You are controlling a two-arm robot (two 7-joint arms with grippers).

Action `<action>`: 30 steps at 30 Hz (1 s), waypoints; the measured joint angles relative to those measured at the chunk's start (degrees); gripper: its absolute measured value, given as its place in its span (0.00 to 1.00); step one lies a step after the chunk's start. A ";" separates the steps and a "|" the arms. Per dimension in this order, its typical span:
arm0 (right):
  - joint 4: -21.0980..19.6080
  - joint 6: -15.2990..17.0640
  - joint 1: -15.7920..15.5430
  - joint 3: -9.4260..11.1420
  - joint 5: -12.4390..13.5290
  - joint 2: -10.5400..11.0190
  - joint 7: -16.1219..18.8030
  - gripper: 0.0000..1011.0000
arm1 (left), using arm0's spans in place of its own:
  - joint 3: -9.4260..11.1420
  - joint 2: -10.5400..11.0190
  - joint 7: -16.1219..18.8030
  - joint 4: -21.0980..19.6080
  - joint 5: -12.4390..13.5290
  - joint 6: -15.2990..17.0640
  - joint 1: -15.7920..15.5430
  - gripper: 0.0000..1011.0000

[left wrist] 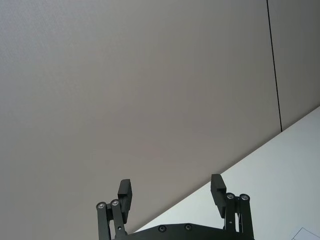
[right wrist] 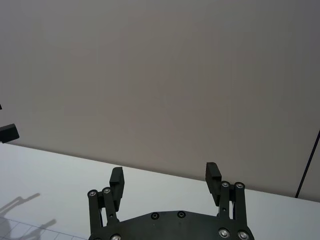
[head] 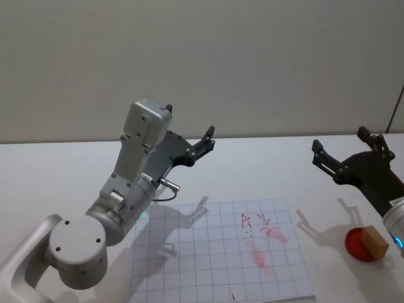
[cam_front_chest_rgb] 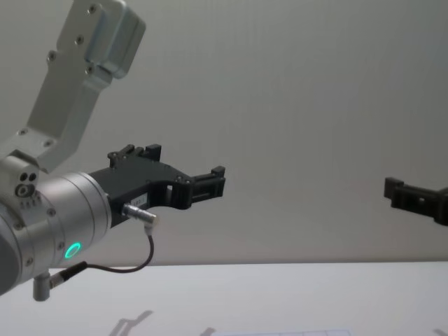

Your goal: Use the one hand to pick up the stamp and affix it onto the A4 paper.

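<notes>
The stamp [head: 374, 242], a small tan wood-coloured block, rests on a round red pad [head: 355, 245] on the table at the right. To its left lies the A4 paper [head: 202, 252], a white sheet with pale-blue grid lines and red marks near its right side. My right gripper [head: 339, 142] hangs open in the air, up and behind the stamp, apart from it; its jaws [right wrist: 164, 171] hold nothing. My left gripper [head: 201, 146] is raised beyond the paper's far edge, also open and empty [left wrist: 170, 184].
The white table [head: 265, 164] runs back to a plain grey wall. In the chest view the left gripper [cam_front_chest_rgb: 213, 182] and the right gripper's tip [cam_front_chest_rgb: 395, 190] both hang well above the tabletop. The left arm's silver wrist [head: 120, 208] hangs over the paper's left side.
</notes>
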 joint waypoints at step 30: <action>-0.01 -0.42 0.15 -0.07 -0.09 -0.21 -0.14 0.99 | 0.00 0.00 0.00 0.00 0.00 0.00 0.00 0.99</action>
